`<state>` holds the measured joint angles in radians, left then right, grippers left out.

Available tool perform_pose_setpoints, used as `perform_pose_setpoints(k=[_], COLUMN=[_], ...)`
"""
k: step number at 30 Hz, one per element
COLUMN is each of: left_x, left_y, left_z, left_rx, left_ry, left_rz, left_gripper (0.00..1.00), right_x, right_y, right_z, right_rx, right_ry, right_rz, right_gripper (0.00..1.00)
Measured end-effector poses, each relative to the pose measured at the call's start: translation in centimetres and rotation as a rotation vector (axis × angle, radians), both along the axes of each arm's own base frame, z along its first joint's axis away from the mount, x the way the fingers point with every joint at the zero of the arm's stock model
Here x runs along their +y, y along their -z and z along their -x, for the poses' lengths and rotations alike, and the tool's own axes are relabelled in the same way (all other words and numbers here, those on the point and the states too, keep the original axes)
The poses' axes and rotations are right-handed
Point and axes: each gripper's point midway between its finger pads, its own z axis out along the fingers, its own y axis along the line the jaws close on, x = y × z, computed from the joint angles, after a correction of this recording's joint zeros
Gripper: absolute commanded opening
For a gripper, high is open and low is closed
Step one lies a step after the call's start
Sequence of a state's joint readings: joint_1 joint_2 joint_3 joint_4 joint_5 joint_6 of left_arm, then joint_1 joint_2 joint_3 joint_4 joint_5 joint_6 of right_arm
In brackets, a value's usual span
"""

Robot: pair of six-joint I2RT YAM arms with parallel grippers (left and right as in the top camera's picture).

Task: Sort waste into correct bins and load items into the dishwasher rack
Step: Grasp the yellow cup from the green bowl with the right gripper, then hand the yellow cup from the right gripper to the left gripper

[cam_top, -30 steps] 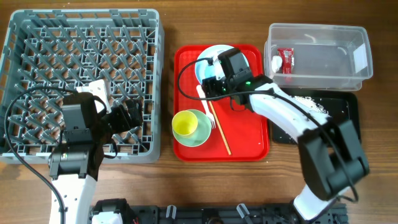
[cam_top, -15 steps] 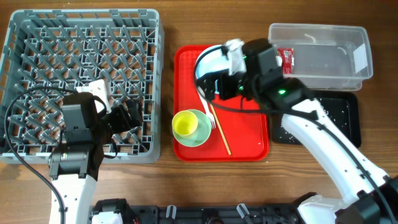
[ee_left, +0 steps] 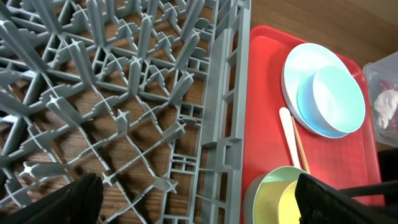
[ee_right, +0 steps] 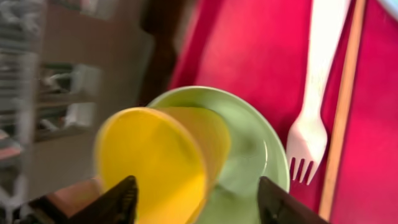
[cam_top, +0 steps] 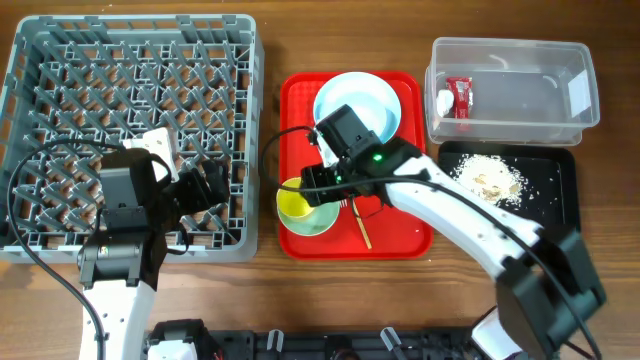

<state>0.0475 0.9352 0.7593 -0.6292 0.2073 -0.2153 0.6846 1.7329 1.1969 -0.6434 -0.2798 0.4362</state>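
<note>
The yellow cup (cam_top: 296,200) sits in the pale green bowl (cam_top: 318,220) at the front left of the red serving tray. My right gripper (cam_top: 322,183) hovers over them, half open and closing, its fingers (ee_right: 199,198) on either side of the cup's rim. The white fork (ee_right: 317,74) and wooden chopsticks (ee_right: 345,93) lie just right of the bowl. The pale blue plate (cam_top: 335,95) with the light blue bowl (cam_top: 370,118) lies at the tray's back. My left gripper (cam_top: 205,188) is open and empty over the grey dishwasher rack (cam_top: 60,60).
The clear tub (cam_top: 520,60) at back right holds the red wrapper (cam_top: 460,95) and the white scrap (cam_top: 444,100). The black tray (cam_top: 560,170) in front of it holds the crumbly food scraps (cam_top: 490,178). The red serving tray (cam_top: 400,215) lies between rack and bins.
My right gripper has moved from the plate at the tray's back down to the yellow cup and green bowl. The plate now lies flat and only partly covered. The left arm has not moved.
</note>
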Motion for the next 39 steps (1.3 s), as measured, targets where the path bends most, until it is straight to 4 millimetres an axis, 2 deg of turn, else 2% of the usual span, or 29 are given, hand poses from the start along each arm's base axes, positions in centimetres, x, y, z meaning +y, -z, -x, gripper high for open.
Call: perform_pose_setpoints(k=[2,5,13,17,21,22,24,26,29,31,34,39], left_x=[0.0,0.0,0.0,-0.1,-1.3,-1.6,-2.3,-3.4,-5.2,-6.8,-8.7,-11.5], left_y=[0.0,0.0,0.0,0.0,-0.5,-0.7,-1.2,-1.8,-2.7,-3.7,-5.5,-9.2], left_z=[0.0,0.0,0.0,0.0,-0.1,-0.2,-0.5,-1.1,-2.1,-3.1,-4.2,-4.6], left_rx=[0.0,0.0,0.0,0.0,-0.016,-0.022,-0.036,-0.056,-0.076,-0.106,-0.16,-0.258], left_ry=[0.0,0.0,0.0,0.005,0.045,0.051,0.063,0.09,0.152,0.22,0.329,0.545], left_rz=[0.0,0.0,0.0,0.006,0.061,0.084,0.132,0.205,0.322,0.418,0.53,0.691], left_gripper=[1.0,1.0,1.0,1.0,1.0,1.0,1.0,1.0,1.0,1.0,1.0,1.0], right_x=[-0.1,-0.3,-1.2,-3.5,-6.1,-7.1,-8.4,-9.4,-10.4,-10.3,-8.8,-6.2], right_y=[1.4,2.8,3.0,0.5,-4.8,-6.8,-8.9,-10.0,-10.6,-11.2,-12.3,-13.8], right_z=[0.1,0.4,0.1,-1.5,-4.2,-5.0,-5.7,-6.2,-6.8,-7.1,-6.9,-6.1], right_rx=[0.036,0.074,0.091,0.071,-0.046,-0.088,-0.131,-0.146,-0.127,-0.121,-0.118,-0.082], right_ry=[0.014,0.025,0.055,0.128,0.216,0.247,0.283,0.308,0.323,0.297,0.207,0.065], right_rz=[0.021,0.044,0.054,0.033,-0.053,-0.086,-0.123,-0.159,-0.219,-0.278,-0.385,-0.554], right_gripper=[0.24,0.05,0.04,0.04,0.04,0.04,0.04,0.04,0.04,0.04,0.04,0.04])
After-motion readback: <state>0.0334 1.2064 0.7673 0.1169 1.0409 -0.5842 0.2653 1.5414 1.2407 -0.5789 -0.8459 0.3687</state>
